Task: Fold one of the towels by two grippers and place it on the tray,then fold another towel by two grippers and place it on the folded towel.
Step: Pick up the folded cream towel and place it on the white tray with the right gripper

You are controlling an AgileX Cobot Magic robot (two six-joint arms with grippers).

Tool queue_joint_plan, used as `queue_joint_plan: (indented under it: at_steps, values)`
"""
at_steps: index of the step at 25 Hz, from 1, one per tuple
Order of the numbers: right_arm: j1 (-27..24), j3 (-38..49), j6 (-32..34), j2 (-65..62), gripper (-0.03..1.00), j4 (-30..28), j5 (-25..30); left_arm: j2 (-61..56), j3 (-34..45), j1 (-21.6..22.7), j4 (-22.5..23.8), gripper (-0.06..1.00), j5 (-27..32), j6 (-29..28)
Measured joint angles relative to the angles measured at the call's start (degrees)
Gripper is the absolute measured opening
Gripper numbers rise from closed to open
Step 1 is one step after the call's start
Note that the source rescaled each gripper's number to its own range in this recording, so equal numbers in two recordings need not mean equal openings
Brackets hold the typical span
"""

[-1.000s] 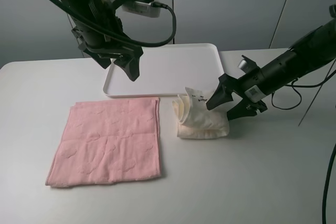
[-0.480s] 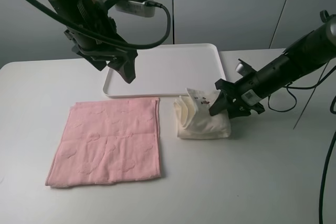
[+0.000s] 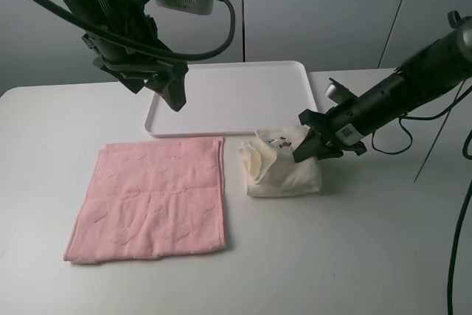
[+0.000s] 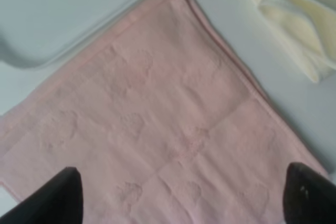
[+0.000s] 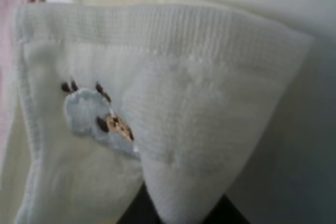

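now right tool (image 3: 302,153) pinches cream towel (image 3: 284,176) edge; left tool (image 3: 175,99) gapes wide.

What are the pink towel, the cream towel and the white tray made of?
Pink towel: looks like soft terry cloth, fuzzy and matte, with pressed-in shapes. Cream towel: same kind of cloth; woven ribs show along its edge. Tray: probably plastic, smooth, slightly shiny, rounded corners.

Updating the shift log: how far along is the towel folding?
Done: the cream off-white terry towel is folded but lies beside the flat white plastic tray. In hand: the right end effector pinches its corner. Left: traying it, then folding and stacking the flat pink terry towel.
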Motion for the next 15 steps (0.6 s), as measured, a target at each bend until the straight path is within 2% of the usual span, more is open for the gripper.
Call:
queue_joint_plan:
  at_steps: [2,5,8,15]
  values:
    - [0.0,-0.2,-0.6,-1.9,0.08,0.4,1.6,-0.5,0.0,0.0,0.1,0.98,0.1,-0.1]
    - [0.1,-3.8,-0.4,-3.3,0.08,1.1,7.5,-1.6,0.0,0.0,0.5,0.98,0.5,-0.2]
    - [0.2,-9.8,3.0,-3.4,0.08,1.1,12.2,-2.1,0.0,0.0,0.8,0.98,0.6,-0.2]
    - [0.7,-28.0,13.3,-2.2,0.08,0.6,16.2,-2.1,0.0,0.0,1.3,0.98,0.3,-0.2]
